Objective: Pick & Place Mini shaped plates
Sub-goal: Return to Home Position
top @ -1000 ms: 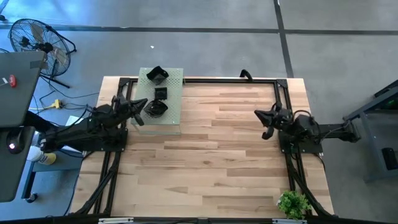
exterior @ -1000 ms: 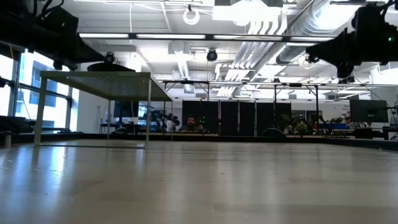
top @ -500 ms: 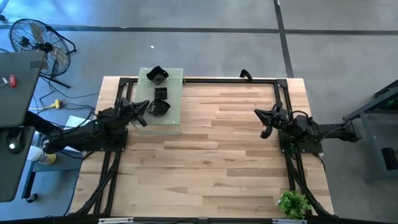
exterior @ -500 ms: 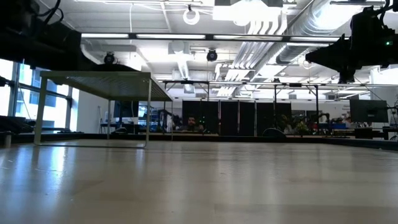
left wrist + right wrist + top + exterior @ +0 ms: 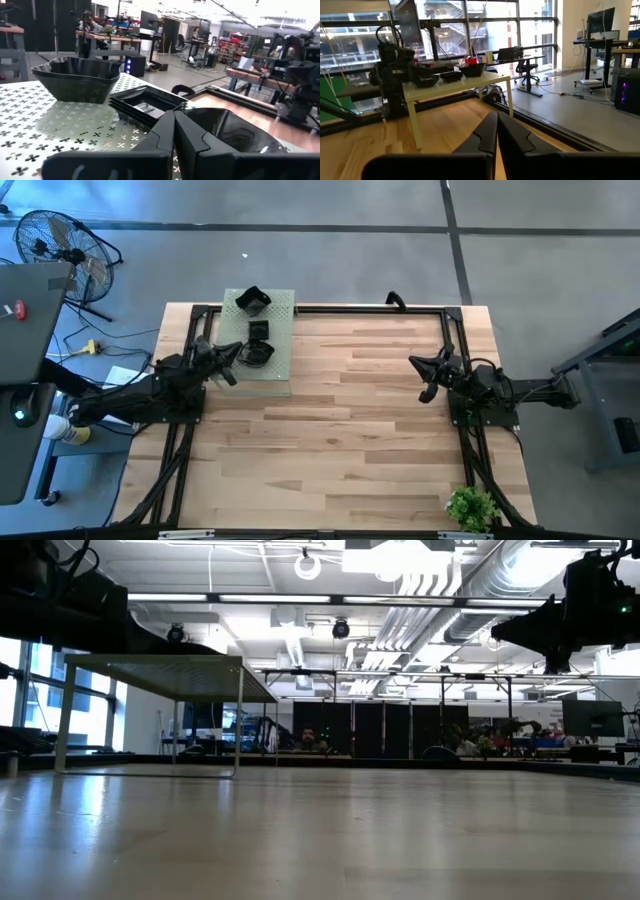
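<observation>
The mini shaped plates stand in three black stacks on a raised pale green perforated board (image 5: 280,355) at the table's far left: deep wavy bowls (image 5: 251,301) (image 5: 75,77), small squares (image 5: 259,330) (image 5: 147,102), and a wavy-rimmed plate (image 5: 260,354) (image 5: 227,130). My left gripper (image 5: 236,348) (image 5: 174,120) is shut and points level over the board's left edge, with its tips beside the wavy-rimmed plate. My right gripper (image 5: 418,366) (image 5: 496,125) is shut and hangs above the table's right side, pointing at the board.
The board stands on thin legs (image 5: 238,720) above the wood. A black frame (image 5: 370,308) runs around the table's edges. A small green plant (image 5: 472,506) sits at the near right corner. The wide middle of the tabletop (image 5: 330,430) lies between the arms.
My left gripper has sunk a little beside the board's left edge, staying shut. In the last half second it has kept still. My right gripper has stayed where it was, shut.
</observation>
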